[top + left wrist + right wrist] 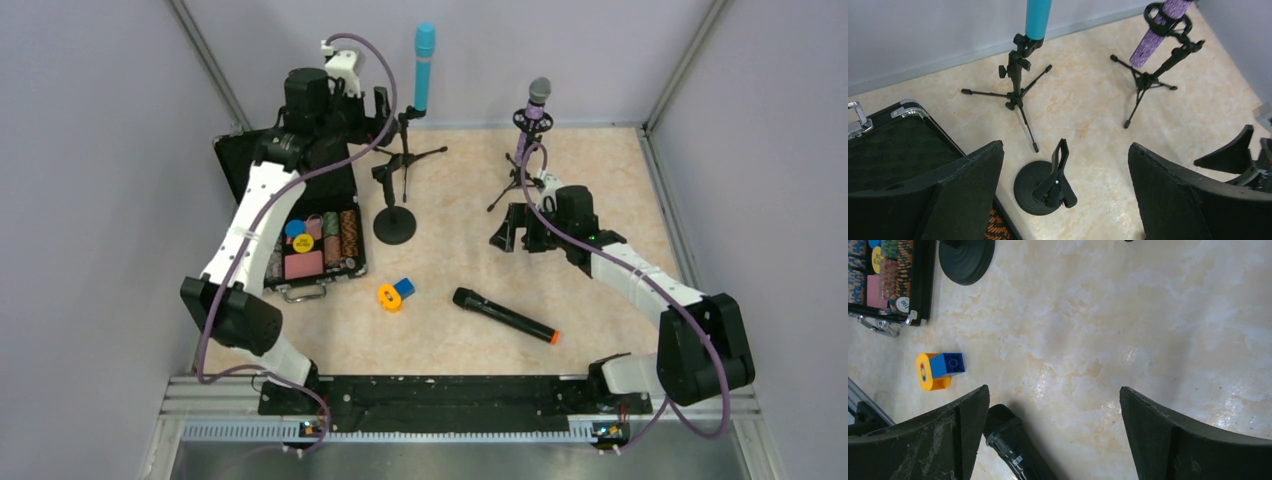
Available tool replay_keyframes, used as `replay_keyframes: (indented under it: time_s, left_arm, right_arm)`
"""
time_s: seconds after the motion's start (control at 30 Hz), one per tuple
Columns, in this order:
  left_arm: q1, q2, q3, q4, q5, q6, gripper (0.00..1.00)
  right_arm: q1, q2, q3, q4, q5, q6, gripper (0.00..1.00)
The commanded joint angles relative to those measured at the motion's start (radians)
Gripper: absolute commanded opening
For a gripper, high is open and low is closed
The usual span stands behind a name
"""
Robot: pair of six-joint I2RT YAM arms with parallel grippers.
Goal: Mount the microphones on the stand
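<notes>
At top, blue mic [424, 65] and purple mic [537, 105] seem mounted: 2 done. I see black mic [503, 315] loose, lower centre; left gripper [1063, 150], right gripper [1054, 392] spread, empty.

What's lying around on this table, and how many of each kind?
Microphones: 3 (light-blue mic, purple mic, black mic)
Stands: 3 (blue-mic tripod, purple-mic tripod, round-base stand)
Open case: 1
Orange-and-blue block: 1
Total: 8
</notes>
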Motion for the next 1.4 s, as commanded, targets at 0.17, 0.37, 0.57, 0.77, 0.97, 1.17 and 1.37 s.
replay_keyframes:
  time_s: [0.17,0.37,0.57,0.77,0.97,1.17,1.37]
  left_arm:
    - [-0.077,0.215,0.264,-0.314,-0.185,0.182,0.98]
    - [-0.141,0.317,0.321,-0.390,-0.281,0.265,0.98]
    - [-0.172,0.381,0.337,-0.408,-0.376,0.301,0.97]
    - [-0.182,0.408,0.333,-0.420,-0.396,0.316,0.91]
    - [-0.189,0.402,0.331,-0.426,-0.356,0.306,0.77]
    - [-0.199,0.397,0.325,-0.451,-0.383,0.319,0.63]
    - [-0.213,0.382,0.305,-0.459,-0.409,0.337,0.34]
  right_arm:
    - [0.016,-0.038,0.007,-0.010,-0.018,-0.025,0.99]
    - [0.018,-0.035,0.011,-0.034,-0.015,-0.034,0.99]
    - [0.020,-0.035,-0.004,-0.023,-0.012,-0.029,0.99]
    - [0.021,-0.027,0.002,-0.022,-0.010,-0.028,0.99]
    - [0.022,-0.035,-0.006,-0.027,-0.005,-0.028,0.99]
    - [0.021,-0.047,-0.014,-0.024,0.004,-0.028,0.99]
    - [0.021,-0.032,0.012,-0.024,-0.002,-0.031,0.99]
